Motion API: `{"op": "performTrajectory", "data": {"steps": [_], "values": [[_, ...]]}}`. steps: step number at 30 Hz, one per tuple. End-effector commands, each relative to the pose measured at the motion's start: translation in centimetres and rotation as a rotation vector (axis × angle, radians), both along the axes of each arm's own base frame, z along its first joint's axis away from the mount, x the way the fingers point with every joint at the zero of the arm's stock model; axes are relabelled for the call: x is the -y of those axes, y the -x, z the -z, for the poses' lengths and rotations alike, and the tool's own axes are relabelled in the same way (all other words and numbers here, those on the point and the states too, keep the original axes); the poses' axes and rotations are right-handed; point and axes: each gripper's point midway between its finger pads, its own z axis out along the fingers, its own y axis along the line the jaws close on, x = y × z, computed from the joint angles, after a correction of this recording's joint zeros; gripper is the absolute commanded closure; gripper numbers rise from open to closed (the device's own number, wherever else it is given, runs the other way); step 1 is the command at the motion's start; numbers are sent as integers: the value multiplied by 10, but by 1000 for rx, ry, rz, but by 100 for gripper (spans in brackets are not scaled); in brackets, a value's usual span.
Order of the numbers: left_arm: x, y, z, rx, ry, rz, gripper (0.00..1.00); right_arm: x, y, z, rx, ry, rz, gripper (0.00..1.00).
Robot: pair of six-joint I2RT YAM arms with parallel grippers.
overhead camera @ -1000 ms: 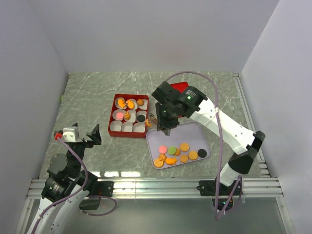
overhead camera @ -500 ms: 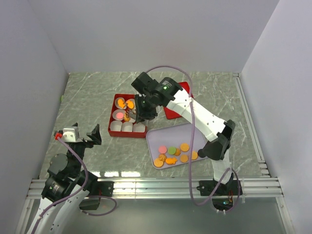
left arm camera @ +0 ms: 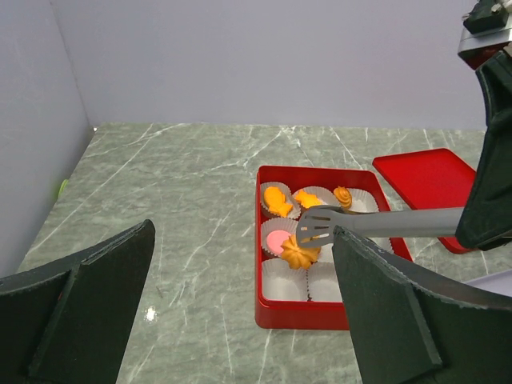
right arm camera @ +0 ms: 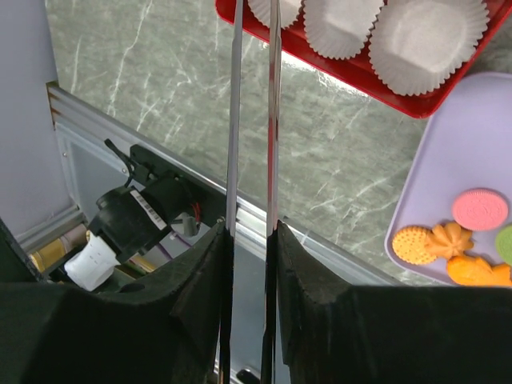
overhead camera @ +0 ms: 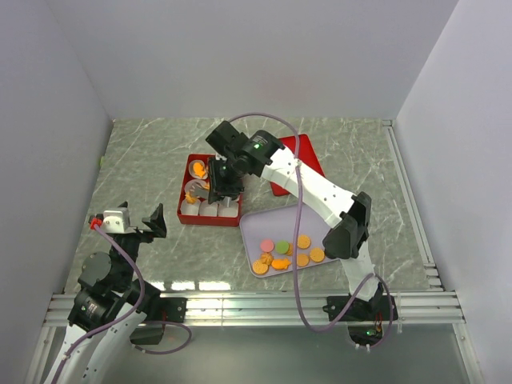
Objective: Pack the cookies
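Several cookies (left arm camera: 300, 254) (boxed) sit beneath tongs (left arm camera: 316, 226) — held by the right gripper (right arm camera: 250, 234).

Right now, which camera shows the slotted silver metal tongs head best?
Left wrist: the slotted silver metal tongs head shows whole above the red box. Right wrist shows only two thin handle strips in the right gripper; top external barely shows it.
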Motion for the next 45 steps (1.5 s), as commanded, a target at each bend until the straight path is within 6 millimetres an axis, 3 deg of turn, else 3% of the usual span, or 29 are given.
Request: {"op": "performTrajectory", "data": {"steps": [1, 25, 39, 45], "values": [[-1, 5, -11, 52, 11, 7, 1, -16, -4, -21, 44, -91, -10, 65], [-1, 4, -9, 44, 4, 7, 0, -28, -12, 41, -14, 2, -26, 66], [-2, 3, -9, 43, 8, 0, 1, -22, -13, 40, -1, 24, -29, 53], [-2, 3, -9, 44, 9, -2, 1, -22, -14, 21, 23, -6, -24, 53]]}}
